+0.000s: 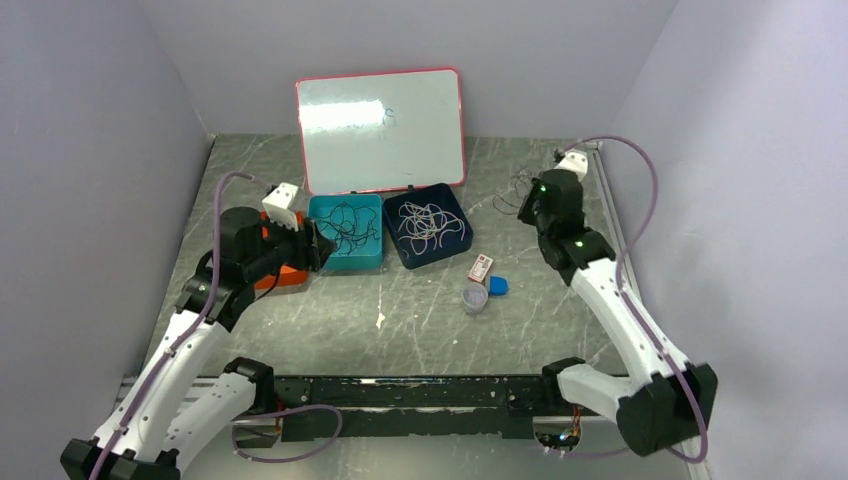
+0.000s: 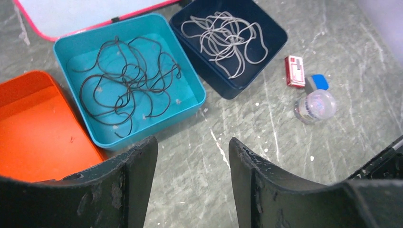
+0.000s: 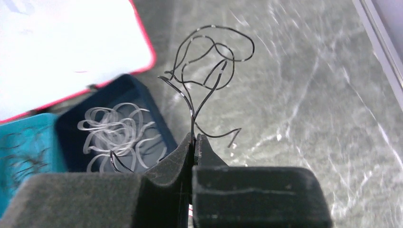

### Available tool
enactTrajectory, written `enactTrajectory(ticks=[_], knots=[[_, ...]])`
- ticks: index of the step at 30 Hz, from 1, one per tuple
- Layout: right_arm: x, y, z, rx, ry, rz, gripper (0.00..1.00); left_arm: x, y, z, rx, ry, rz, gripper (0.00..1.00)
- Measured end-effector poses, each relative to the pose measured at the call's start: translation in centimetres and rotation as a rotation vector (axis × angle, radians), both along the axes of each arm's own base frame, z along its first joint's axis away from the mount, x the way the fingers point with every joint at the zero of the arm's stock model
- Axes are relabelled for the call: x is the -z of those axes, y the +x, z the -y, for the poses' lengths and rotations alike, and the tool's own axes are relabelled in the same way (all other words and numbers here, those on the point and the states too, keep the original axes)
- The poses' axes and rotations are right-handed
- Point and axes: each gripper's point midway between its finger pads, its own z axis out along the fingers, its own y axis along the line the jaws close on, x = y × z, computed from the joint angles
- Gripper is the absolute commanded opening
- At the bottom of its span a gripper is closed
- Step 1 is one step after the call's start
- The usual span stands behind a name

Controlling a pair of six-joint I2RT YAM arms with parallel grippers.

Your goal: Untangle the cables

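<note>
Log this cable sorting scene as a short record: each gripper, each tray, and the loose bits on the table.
left gripper: open, holding nothing, over the table by the teal tray
right gripper: shut on a strand of the black cable tangle, right of the navy tray
teal tray: black cables
navy tray: white cables
orange tray: no cables in the visible part
loose items: red box, blue cap, clear jar, right of the trays

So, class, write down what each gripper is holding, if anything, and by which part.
The right gripper pinches the black cable tangle by a strand at its near end, loops free beyond. The left gripper is open and empty.
</note>
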Motion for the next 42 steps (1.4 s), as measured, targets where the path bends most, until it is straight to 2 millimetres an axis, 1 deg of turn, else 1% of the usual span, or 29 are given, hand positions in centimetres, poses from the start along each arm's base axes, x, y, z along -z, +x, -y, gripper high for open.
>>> enactTrajectory(ticks=[3,5,9,13,15,18,20,22,23,27,31,35,38,42], knots=[[-3.6,-0.9,-0.8,-0.088,0.008,0.092,0.0,-1.3,-0.2,0.6,0.034,-0.031,0.046,0.65],[-5.3,-1.6,-2.0,-0.187,0.011,0.135,0.0,-2.1,-0.3,1.0,0.06,-0.053,0.081,0.66],[-7.5,-3.1,-5.9,-0.478,0.006,0.188,0.0,-3.7,-0.6,2.0,0.108,-0.101,0.133,0.67],[-9.1,-5.4,-10.2,-0.796,0.024,0.228,0.0,-5.5,-0.9,3.3,0.17,-0.17,0.182,0.7],[-9.6,-6.5,-11.9,-0.905,0.047,0.242,0.0,-6.5,-1.1,3.8,0.201,-0.203,0.206,0.71],[-9.5,-8.5,-15.2,-1.045,0.072,0.24,0.0,-7.7,-1.4,4.6,0.243,-0.246,0.232,0.73],[-8.9,-10.7,-18.6,-1.158,0.082,0.218,0.0,-7.9,-1.6,4.9,0.267,-0.258,0.233,0.75],[-8.2,-12.5,-21.3,-1.247,0.094,0.194,0.0,-7.9,-1.6,5.2,0.283,-0.263,0.222,0.76],[-7.8,-13.0,-22.3,-1.274,0.098,0.183,0.0,-7.8,-1.6,5.3,0.288,-0.264,0.218,0.76],[-7.1,-13.7,-24.2,-1.31,0.105,0.166,0.0,-8.4,-2.2,5.4,0.307,-0.272,0.233,0.76],[-7.5,-14.2,-25.1,-1.329,0.116,0.188,0.0,-9.5,-3.2,5.4,0.339,-0.276,0.269,0.76],[-8.2,-14.4,-25.5,-1.341,0.12,0.214,0.0,-9.9,-3.9,5.6,0.369,-0.281,0.283,0.74],[-9.0,-14.3,-25.6,-1.339,0.125,0.241,0.0,-10.0,-4.0,5.6,0.366,-0.291,0.279,0.74],[-11.0,-14.6,-25.5,-1.323,0.16,0.315,0.0,-9.9,-4.0,5.1,0.302,-0.341,0.254,0.74]])
